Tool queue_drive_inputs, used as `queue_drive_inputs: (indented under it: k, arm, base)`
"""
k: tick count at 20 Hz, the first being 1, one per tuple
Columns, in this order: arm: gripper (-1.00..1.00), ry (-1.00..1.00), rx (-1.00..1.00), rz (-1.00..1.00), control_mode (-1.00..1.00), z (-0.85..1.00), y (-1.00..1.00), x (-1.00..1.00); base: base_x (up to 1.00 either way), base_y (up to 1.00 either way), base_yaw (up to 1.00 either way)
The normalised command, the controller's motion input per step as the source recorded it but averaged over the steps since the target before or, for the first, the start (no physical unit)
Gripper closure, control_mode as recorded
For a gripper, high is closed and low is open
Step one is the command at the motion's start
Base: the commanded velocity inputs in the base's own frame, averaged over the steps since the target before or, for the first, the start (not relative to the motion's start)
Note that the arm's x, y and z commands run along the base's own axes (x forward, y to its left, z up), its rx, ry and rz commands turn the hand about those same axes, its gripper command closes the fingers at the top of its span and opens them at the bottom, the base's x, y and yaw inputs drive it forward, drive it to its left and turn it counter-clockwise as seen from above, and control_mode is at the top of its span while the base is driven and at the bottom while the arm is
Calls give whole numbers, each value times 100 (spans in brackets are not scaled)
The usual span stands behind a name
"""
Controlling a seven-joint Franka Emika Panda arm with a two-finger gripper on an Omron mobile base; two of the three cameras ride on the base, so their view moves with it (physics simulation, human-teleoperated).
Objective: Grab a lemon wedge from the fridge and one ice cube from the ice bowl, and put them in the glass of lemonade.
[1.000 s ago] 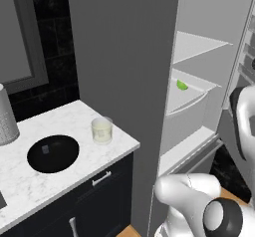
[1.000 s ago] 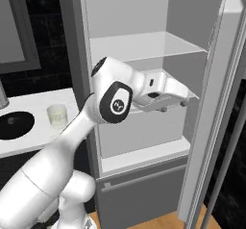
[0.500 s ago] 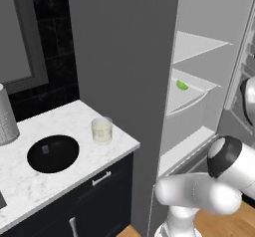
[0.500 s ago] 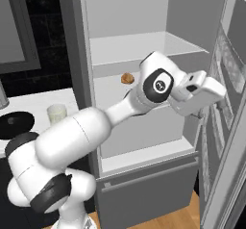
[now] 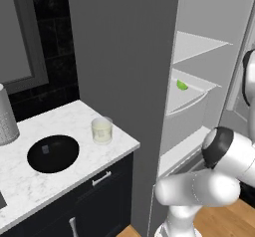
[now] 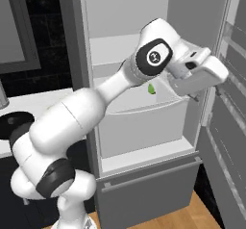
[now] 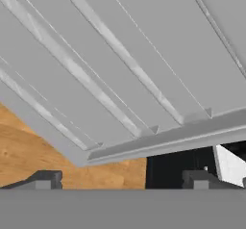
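The grey fridge (image 5: 119, 57) stands open, its white shelves and drawer (image 6: 139, 122) showing. The lemon wedge (image 5: 182, 85) lies on the shelf above the drawer, small and yellow-green (image 6: 151, 88). My gripper (image 6: 193, 92) hangs at the fridge's right side, to the right of the wedge and apart from it, facing the inner face of the door (image 6: 230, 103). Its fingertips (image 7: 45, 179) stand wide apart in the hand view, open with nothing between them. On the marble counter (image 5: 64, 126) the glass of lemonade (image 5: 101, 130) stands beside the black ice bowl (image 5: 53, 153), which holds a pale ice cube (image 5: 45, 149).
A paper-towel roll (image 5: 5, 116) stands at the counter's left end. Dark navy cabinets (image 5: 94, 191) sit under the counter. The ribbed door shelves (image 7: 120, 69) are close in front of the hand, with wooden floor (image 7: 29, 151) below. My own arm (image 6: 96, 108) crosses the fridge opening.
My hand has swung from in front of the middle shelf to the right, toward the open door. The arm now covers the brown food and leaves the lemon wedge in sight.
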Motion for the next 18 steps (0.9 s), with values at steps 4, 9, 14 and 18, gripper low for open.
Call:
queue_drive_inputs:
  k: [4, 9, 14, 18]
  arm:
    - [-100, -37, 22, 0, -100, -4, 75, -56]
    - [-100, -24, 47, 0, -100, -25, 45, -53]
    - [-100, -12, 29, 6, -100, -2, 99, -47]
    - [-100, -20, -9, 20, -100, -14, 100, -83]
  base:
    - [0, 0, 0]
    - [0, 0, 0]
    - [0, 0, 0]
    - [0, 0, 0]
